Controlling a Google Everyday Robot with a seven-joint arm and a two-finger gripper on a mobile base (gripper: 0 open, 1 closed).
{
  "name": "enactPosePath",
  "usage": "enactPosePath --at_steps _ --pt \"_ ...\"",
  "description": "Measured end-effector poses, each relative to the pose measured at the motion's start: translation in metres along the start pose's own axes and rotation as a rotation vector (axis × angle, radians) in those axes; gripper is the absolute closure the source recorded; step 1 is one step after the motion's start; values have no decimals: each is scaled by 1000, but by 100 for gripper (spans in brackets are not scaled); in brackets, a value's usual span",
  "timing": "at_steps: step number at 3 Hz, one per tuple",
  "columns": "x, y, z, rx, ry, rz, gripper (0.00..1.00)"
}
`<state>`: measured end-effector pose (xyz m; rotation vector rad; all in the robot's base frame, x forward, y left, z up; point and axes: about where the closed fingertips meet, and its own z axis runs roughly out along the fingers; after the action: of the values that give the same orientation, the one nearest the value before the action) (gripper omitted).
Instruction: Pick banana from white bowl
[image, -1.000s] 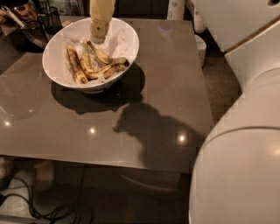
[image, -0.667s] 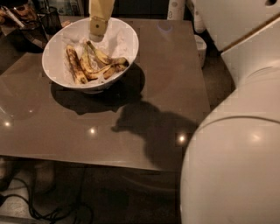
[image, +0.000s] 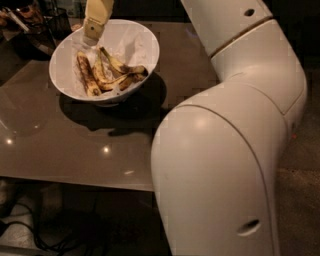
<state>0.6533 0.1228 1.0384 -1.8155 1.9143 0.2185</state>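
The white bowl (image: 145, 45) stands on the brown table at the upper left, lined with crumpled white paper. Several bananas lie in it. The long dark brown banana (image: 125, 79) lies along the bowl's left side. Shorter, yellower spotted bananas (image: 85, 75) lie to its right. My gripper (image: 91, 35), cream-coloured, hangs from the top edge over the bowl's back left. Its tip is well above the upper end of the dark banana. My arm's large white links fill the right half of the view.
The glossy brown table (image: 60, 140) stretches in front of the bowl, and its front edge runs along the lower left. Dark objects (image: 35, 25) stand past the bowl at the upper left. Cables lie on the floor (image: 30, 230) below the table edge.
My gripper has shifted a little left over the bowl. My arm's white elbow has swung left and covers more of the table's right side. The bananas have not moved.
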Motion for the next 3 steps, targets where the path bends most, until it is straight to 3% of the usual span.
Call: enactPosePath --at_steps 1,2,3 --pt "8 -7 22 -45 -8 108 0" --pt "-1 -14 24 -25 -48 104 0" --pt "14 -25 30 2 -38 158 0"
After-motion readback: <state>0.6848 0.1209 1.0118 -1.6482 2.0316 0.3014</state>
